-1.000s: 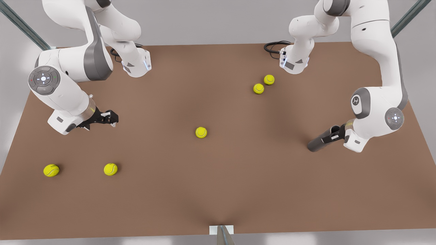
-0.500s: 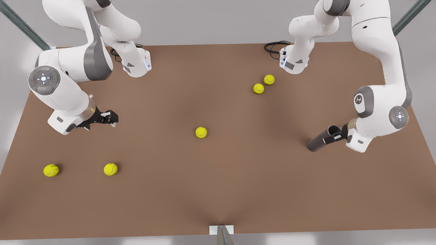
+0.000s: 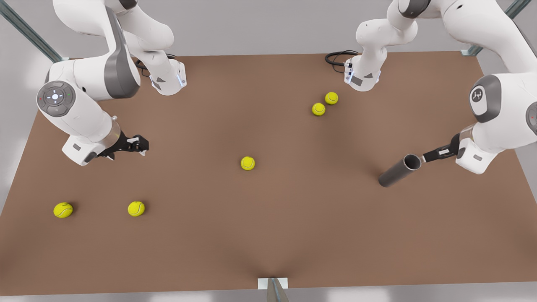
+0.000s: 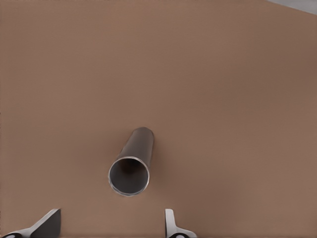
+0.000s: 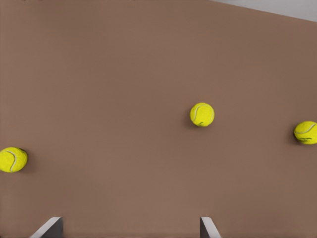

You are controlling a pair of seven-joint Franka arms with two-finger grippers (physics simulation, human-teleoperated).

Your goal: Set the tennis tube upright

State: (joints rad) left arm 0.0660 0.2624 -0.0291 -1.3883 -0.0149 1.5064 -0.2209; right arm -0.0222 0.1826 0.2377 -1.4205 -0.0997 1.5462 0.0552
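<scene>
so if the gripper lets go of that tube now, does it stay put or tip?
The tennis tube stands apart from the open left gripper. Tall, slim and hollow: probably light and easy to tip. Once down, its round wall would likely roll.

Simulated lab: bare brown table (image 3: 268,235), grey walls.

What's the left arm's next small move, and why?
Probably draw the left gripper straight back from the tennis tube. The tube seems to stand on the table, silvery rim up, with the open gripper close beside that rim, not touching; any sideways swing could tip it. The right gripper waits open across the table.
</scene>
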